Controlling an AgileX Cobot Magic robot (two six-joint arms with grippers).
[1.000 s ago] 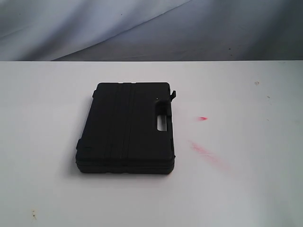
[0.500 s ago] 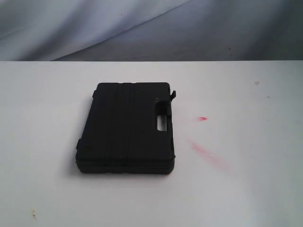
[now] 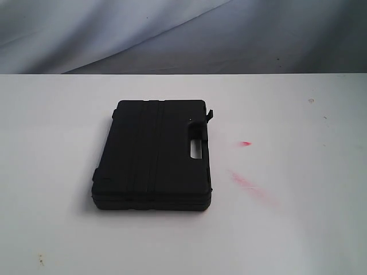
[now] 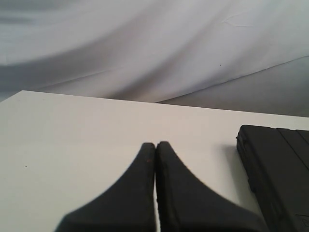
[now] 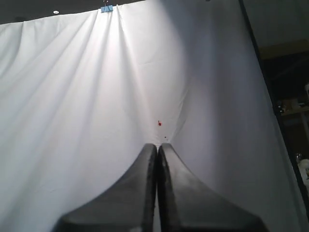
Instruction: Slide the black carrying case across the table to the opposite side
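The black case (image 3: 152, 153) lies flat on the white table (image 3: 298, 229), a little left of centre, with its handle slot on the right edge. No arm shows in the exterior view. In the left wrist view my left gripper (image 4: 155, 144) is shut with nothing in it, well above the table (image 4: 72, 145), and a corner of the case (image 4: 277, 169) lies off to one side, apart from the fingers. My right gripper (image 5: 157, 145) is shut and empty too, facing the white backdrop cloth (image 5: 87, 96); the case is out of that view.
Red smudges (image 3: 249, 183) mark the table to the right of the case. A few small specks (image 3: 40, 260) dot the near left corner. A grey-white cloth backdrop (image 3: 172, 34) hangs behind the far table edge.
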